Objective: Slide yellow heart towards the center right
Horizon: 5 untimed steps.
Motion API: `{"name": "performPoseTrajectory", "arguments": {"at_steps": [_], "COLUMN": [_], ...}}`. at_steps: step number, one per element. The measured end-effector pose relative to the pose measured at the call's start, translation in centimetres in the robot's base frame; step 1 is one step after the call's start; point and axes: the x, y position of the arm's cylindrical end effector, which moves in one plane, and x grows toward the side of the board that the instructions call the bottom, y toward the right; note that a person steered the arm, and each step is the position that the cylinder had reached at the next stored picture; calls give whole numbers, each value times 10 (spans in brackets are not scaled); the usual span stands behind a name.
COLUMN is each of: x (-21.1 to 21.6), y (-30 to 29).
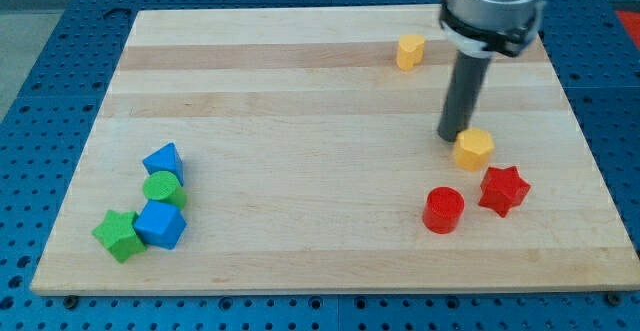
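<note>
Two yellow blocks lie on the wooden board (300, 121). One (409, 50) is near the view's top, right of centre, and looks heart-like. The other (474, 148) is at the centre right and looks more like a pentagon; I cannot be sure of either shape. My tip (451, 137) rests on the board against the upper left side of the centre-right yellow block. The dark rod rises from the tip towards the view's top right. The upper yellow block is well clear of the tip, up and to its left.
A red star (503, 189) and a red cylinder (443, 210) lie just below the centre-right yellow block. At the lower left, clustered: a blue triangular block (163, 161), a green cylinder (161, 188), a blue block (160, 225), a green star (119, 234).
</note>
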Motion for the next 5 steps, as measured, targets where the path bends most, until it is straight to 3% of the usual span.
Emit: {"name": "performPoseTrajectory", "arguments": {"at_steps": [1,2,4,5], "x": [44,17,-131,-151], "y": [23,18,39,22]}}
